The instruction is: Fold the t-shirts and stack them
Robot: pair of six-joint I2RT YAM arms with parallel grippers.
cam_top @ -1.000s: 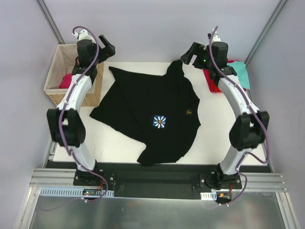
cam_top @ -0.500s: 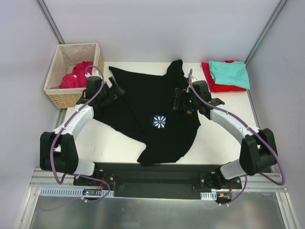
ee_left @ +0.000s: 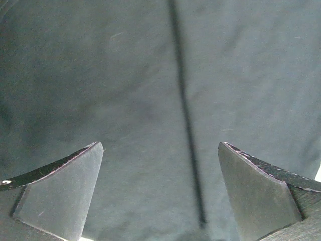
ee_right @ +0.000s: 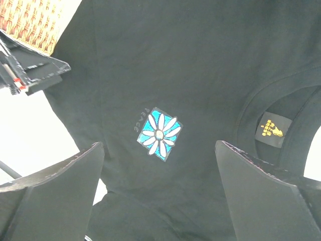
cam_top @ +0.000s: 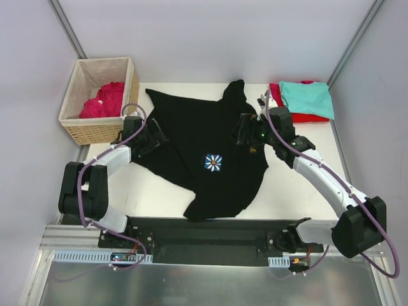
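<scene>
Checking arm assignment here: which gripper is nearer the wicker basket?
Left. The left gripper sits over the edge of the black t-shirt, right beside the wicker basket; the right gripper is over its collar, farther away.

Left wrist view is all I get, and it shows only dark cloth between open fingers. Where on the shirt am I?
Observer: Your left fingers are over the black shirt, near its edge beside the basket.
Operator: And the right arm?
Observer: The right fingers are open over the same shirt, near the collar with its yellow label.
Operator: Anything folded yet?
Observer: A teal shirt lies folded on a red shirt at the far right corner.
</scene>
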